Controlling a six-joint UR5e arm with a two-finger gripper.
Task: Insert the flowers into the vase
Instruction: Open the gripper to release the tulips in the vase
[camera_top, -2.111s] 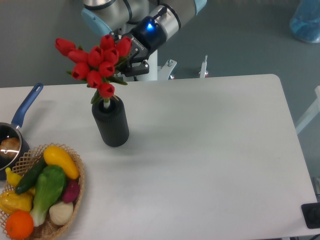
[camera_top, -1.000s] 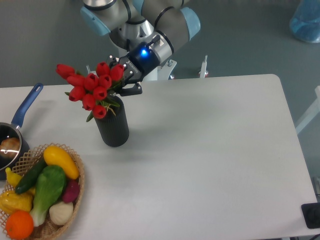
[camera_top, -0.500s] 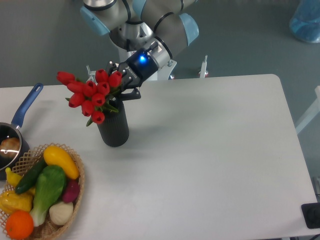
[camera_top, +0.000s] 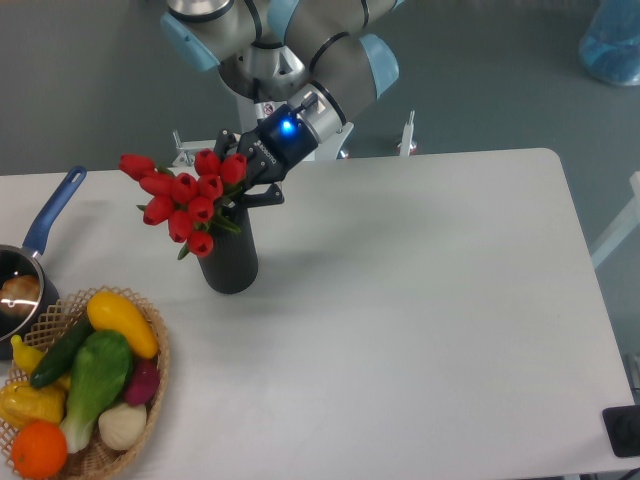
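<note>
Gripper (camera_top: 243, 178) sits at the end of the arm (camera_top: 320, 50), reaching down and to the left from the back edge of the table (camera_top: 420, 300); a blue light glows on the wrist just behind it. Its dark fingers lie right against the back of the flowers (camera_top: 188, 198), at the stem end of the bunch, but the buds and leaves cover the fingertips, so whether they pinch the stems or stand parted cannot be told. The flowers, red tulips with closed buds and a few green leaves, lean out to the left over the vase (camera_top: 228, 258), heads tilted away from the gripper and reaching past the vase's left side. The stems run down toward the vase's mouth; the opening itself is hidden behind the lower buds, so how deep they sit cannot be read. The vase stands upright on the white table, matte black, on the left half, casting a soft shadow to its right. To its left, a saucepan (camera_top: 22, 280) with a blue handle pointing up toward the back edge. In front of that, at the near left corner, a wicker basket (camera_top: 150, 400) holding vegetables: yellow, green, purple, white, orange.
</note>
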